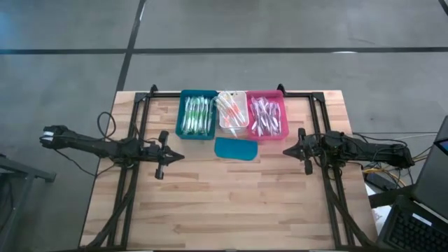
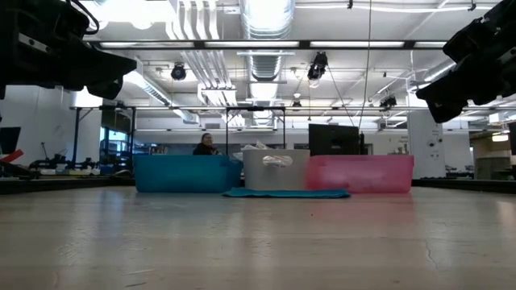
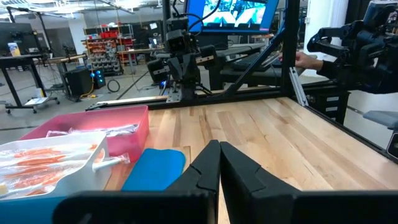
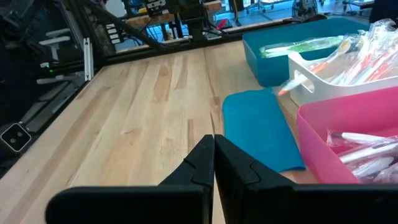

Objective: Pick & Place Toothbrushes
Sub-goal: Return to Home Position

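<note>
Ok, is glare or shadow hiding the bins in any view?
High view: even light, no glare on the blue bin, white bin or pink bin. Low view: ceiling lights glare up top; left arm and right arm show as dark silhouettes, bins plainly lit. Wrist views: toothbrushes evenly lit.

I work in a lab-like workshop hall: bare ducts (image 2: pixel 266 28) run overhead, a concrete floor (image 1: pixel 280 24) lies under my wooden table (image 1: pixel 231 210), and stocked shelves (image 3: pixel 112 40) and a monitor (image 3: pixel 236 12) stand beyond.
</note>
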`<state>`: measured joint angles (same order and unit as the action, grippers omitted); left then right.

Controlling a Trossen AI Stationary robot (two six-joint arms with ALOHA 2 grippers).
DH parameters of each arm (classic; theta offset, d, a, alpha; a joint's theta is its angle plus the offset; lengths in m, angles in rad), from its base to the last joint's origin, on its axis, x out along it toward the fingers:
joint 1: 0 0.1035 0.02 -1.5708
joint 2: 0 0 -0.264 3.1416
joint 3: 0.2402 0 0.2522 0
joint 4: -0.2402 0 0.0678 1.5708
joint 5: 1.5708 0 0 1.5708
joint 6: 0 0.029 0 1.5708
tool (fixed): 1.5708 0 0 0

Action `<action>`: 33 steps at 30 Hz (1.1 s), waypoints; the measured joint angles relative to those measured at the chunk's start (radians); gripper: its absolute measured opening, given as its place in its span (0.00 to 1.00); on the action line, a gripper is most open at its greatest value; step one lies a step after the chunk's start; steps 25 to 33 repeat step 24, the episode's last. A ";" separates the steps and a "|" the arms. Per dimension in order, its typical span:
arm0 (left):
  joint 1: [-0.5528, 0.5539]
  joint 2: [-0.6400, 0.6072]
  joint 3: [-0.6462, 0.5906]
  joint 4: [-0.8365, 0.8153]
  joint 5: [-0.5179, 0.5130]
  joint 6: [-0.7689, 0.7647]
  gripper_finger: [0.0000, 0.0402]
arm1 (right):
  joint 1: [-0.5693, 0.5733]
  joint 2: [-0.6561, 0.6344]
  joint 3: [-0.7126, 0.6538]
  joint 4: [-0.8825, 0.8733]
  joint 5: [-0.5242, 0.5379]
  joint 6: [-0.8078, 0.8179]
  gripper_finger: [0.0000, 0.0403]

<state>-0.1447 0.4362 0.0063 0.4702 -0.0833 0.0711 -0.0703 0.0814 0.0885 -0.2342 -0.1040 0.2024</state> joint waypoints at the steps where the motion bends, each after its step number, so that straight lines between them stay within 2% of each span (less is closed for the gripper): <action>1: 0.000 0.000 0.000 0.000 0.000 0.000 0.03 | 0.000 0.000 0.000 0.000 0.000 0.000 0.02; 33: 0.000 0.000 0.000 0.000 0.000 0.000 0.04 | 0.000 0.000 0.000 0.000 0.000 0.000 0.02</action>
